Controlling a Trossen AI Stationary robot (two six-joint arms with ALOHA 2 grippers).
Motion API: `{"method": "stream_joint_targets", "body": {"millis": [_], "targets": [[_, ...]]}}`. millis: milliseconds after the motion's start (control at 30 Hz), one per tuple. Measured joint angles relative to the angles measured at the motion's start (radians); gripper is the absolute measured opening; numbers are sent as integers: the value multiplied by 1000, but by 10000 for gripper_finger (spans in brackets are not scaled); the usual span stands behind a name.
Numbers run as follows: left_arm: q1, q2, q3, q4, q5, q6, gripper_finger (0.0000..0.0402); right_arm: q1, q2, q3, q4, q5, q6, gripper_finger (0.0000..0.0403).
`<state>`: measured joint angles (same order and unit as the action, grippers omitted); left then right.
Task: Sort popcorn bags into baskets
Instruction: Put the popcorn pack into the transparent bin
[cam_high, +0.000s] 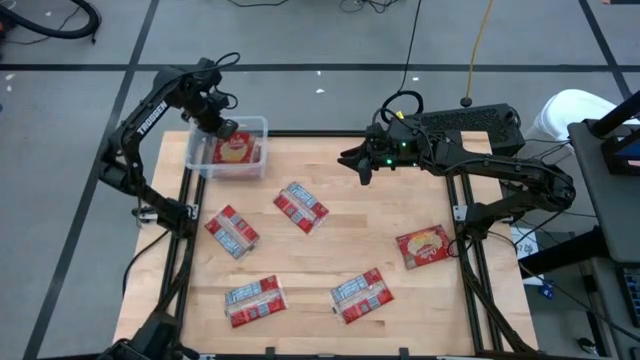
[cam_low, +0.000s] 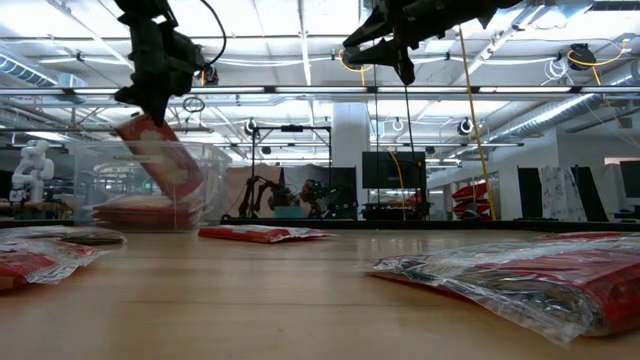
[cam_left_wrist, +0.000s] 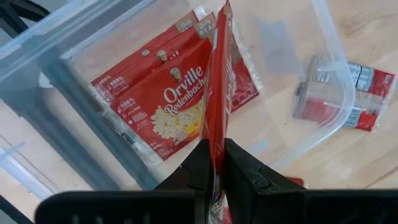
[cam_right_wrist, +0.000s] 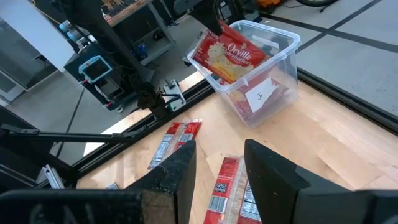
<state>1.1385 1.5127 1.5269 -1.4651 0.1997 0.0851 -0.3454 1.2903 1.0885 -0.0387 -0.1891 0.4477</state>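
One popcorn bag (cam_left_wrist: 219, 81) hangs edge-down, clamped in the left claw (cam_left_wrist: 214, 163) over the basket (cam_high: 196, 150); released tilted, it may catch the rim. Right claw (cam_right_wrist: 217, 163) waits, fingers apart, above the worktop (cam_high: 330, 255).

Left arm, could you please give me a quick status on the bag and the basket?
Left gripper shut on a bag, held over the basket. Right gripper empty, jaws apart, above the table's far edge. Five bags loose on the table. Nothing blocking.

Glossy film popcorn bags (cam_high: 301, 207); clear plastic basket (cam_high: 255, 127) (smooth) — matt wood table (cam_high: 400, 200)
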Motion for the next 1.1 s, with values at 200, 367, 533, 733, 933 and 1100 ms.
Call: {"method": "stream_joint_targets", "body": {"millis": [200,367,533,733,933,1100], "targets": [[0,0,0,19,-21,4,31,0,0,0,0,1,-13,128],[0,0,0,19,-27,7,45,0,0,0,1,1,-15,128],[0,0,0,20,-79,7,92,0,0,0,4,1,-15,128],[0,0,0,30,-127,-2,121,0,0,0,4,1,-18,128],[-16,0,0,31,-130,-7,122,0,0,0,3,1,-18,128],[-51,-4,0,57,-40,-12,122,0,0,0,-14,1,11,128]]}}
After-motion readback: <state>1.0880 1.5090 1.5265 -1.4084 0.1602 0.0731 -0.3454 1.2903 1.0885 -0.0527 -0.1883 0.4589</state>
